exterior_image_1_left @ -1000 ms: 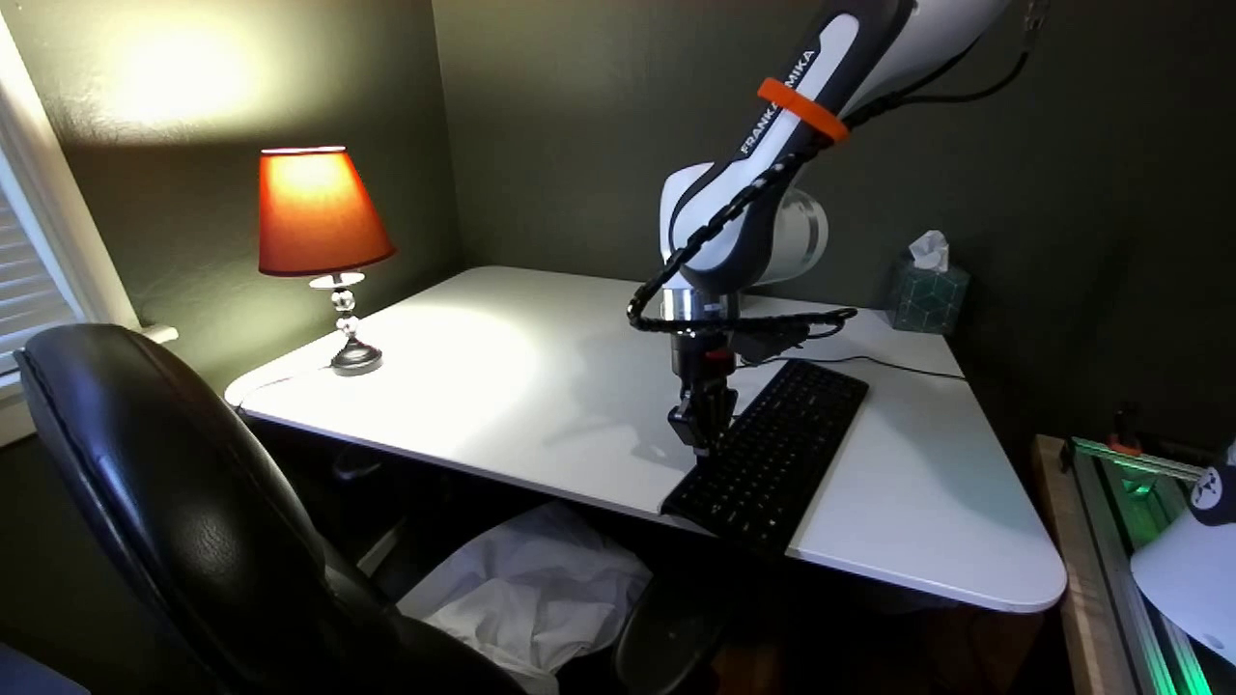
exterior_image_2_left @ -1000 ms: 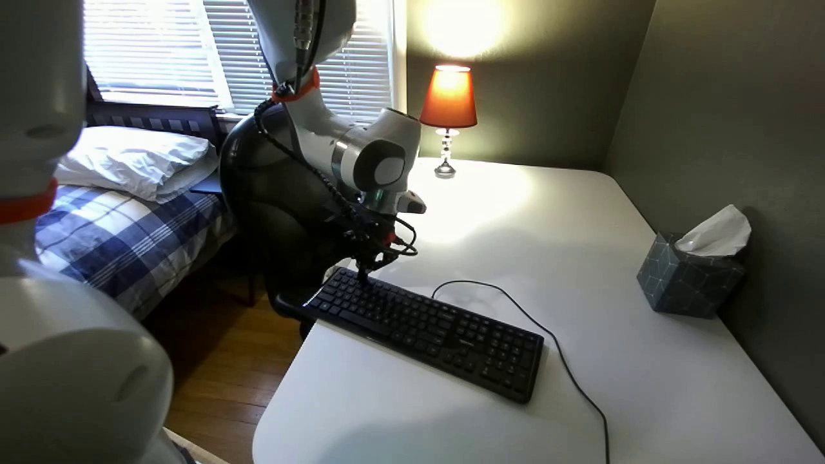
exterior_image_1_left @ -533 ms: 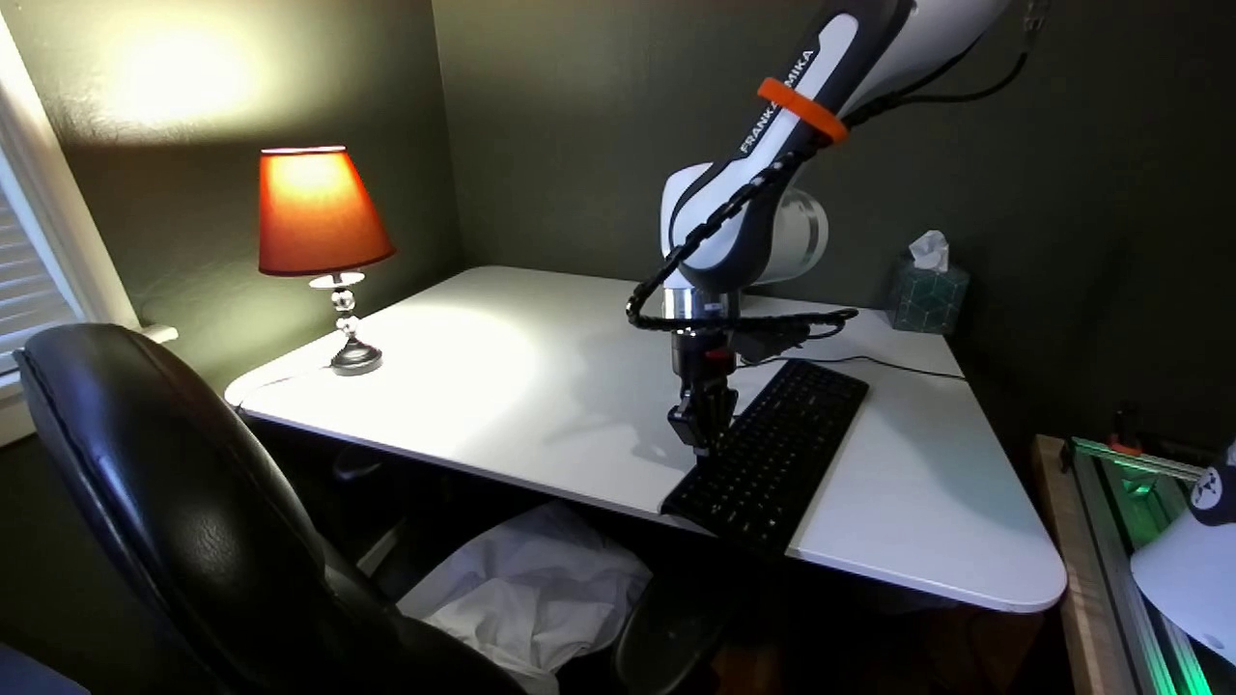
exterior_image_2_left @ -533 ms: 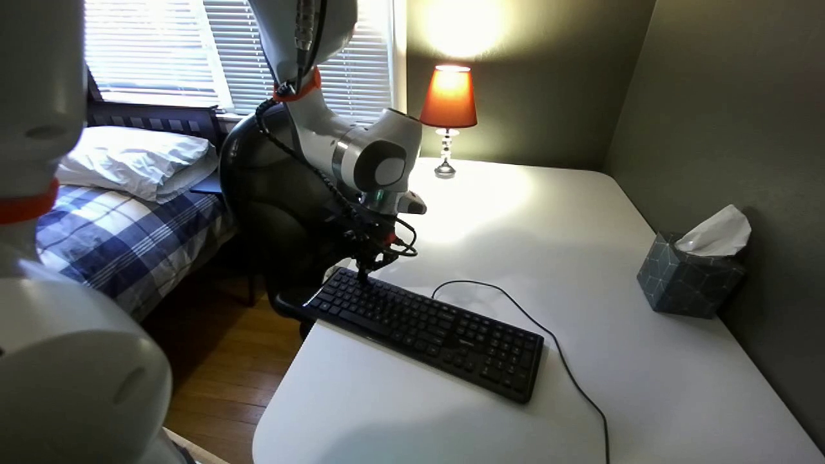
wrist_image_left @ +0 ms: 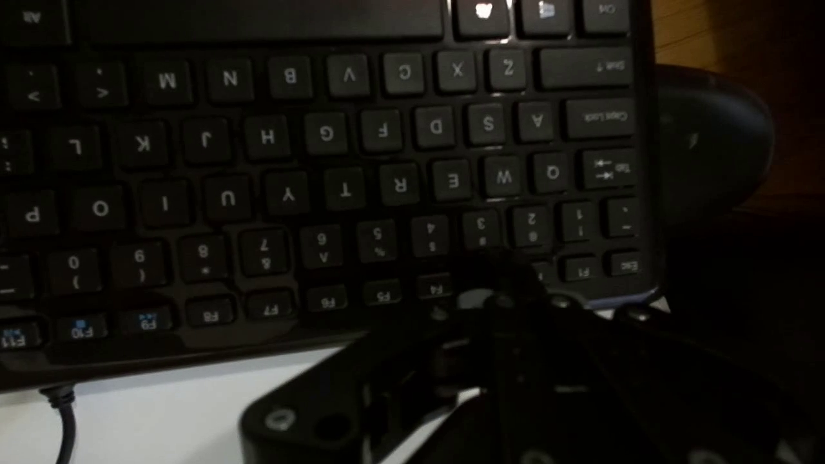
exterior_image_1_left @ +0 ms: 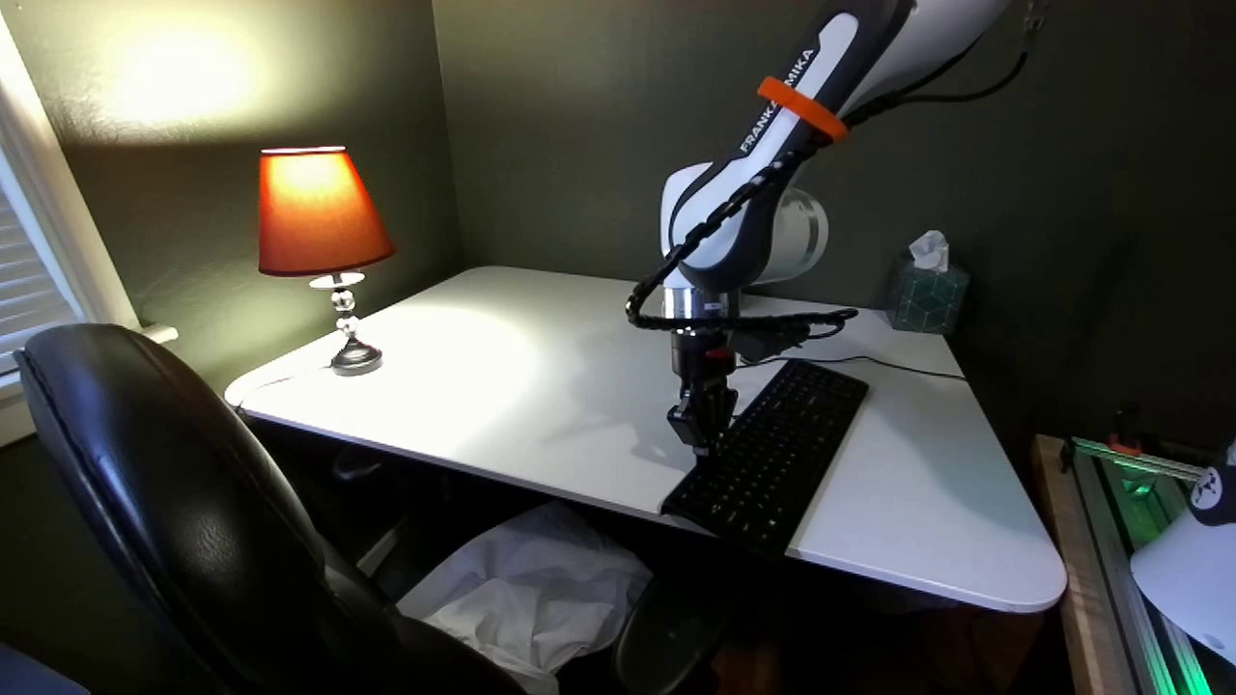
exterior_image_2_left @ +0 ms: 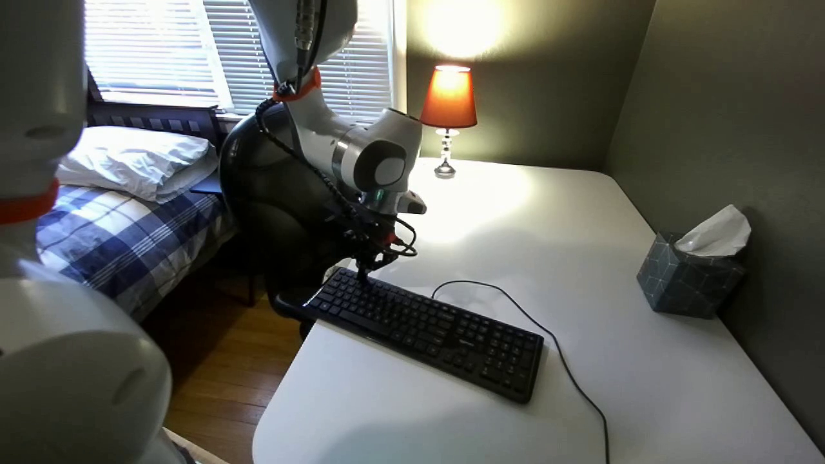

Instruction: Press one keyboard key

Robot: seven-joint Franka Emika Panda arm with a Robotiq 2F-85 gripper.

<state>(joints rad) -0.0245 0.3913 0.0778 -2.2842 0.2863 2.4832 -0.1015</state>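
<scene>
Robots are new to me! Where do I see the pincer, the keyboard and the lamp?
Pincer point(exterior_image_1_left: 703, 451): in an exterior view, at its fingertips.
Keyboard point(exterior_image_2_left: 424, 332): in an exterior view, on its key rows, near the middle.
Lamp point(exterior_image_1_left: 321, 220): in an exterior view, on its orange shade.

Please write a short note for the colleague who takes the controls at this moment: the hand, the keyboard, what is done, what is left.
Hand: looks shut, pointing down, gripping nothing that I can see. In the wrist view its tip covers part of the function-key row, by the 3 key. Contact cannot be told.
Keyboard: flat on the desk, one short end sticking out past the edge.
Done: the hand is in place at the keys.
Left: no press can be confirmed, so probably push gently on one key, then lift clear.
</scene>
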